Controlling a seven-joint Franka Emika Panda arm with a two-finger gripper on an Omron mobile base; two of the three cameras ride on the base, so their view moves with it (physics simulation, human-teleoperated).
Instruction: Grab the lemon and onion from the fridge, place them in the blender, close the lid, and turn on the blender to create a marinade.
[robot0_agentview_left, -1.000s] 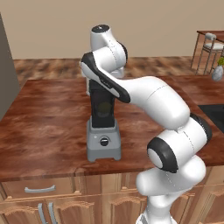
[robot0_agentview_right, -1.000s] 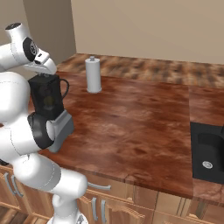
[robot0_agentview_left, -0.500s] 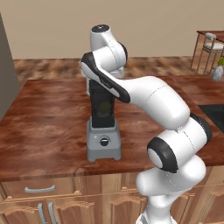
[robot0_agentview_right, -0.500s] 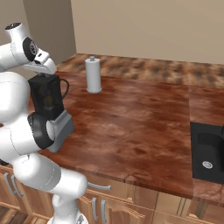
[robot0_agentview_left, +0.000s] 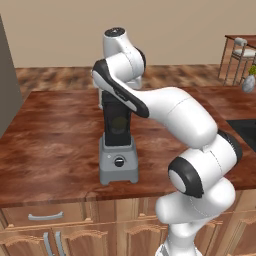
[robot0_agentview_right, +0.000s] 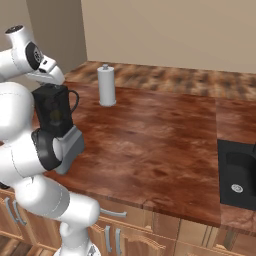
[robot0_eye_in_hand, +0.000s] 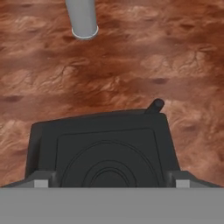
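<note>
The blender (robot0_agentview_left: 119, 155) stands on the wooden counter, a grey base with a black knob (robot0_agentview_left: 119, 161) under a dark jar (robot0_agentview_right: 54, 115). Through the jar wall shows a yellowish shape, the lemon (robot0_agentview_left: 119, 125). The onion is hidden. The black lid (robot0_eye_in_hand: 103, 151) sits flat on the jar's top. My gripper (robot0_eye_in_hand: 111, 181) hangs straight above it, open, with its fingertips (robot0_eye_in_hand: 41, 180) far apart on either side of the lid. In the left base view my arm covers the jar's top. The grey fridge (robot0_agentview_left: 6, 85) is at the far left.
A white paper-towel roll (robot0_agentview_right: 106, 85) stands upright on the counter behind the blender, also in the hand view as a paper-towel roll (robot0_eye_in_hand: 83, 19). A dark sink (robot0_agentview_right: 237, 175) is set into the counter at the right. Drawers and cabinet doors (robot0_agentview_left: 45, 235) run below the front edge.
The arm and the blender stand as they did in both base views; no movement shows there.
</note>
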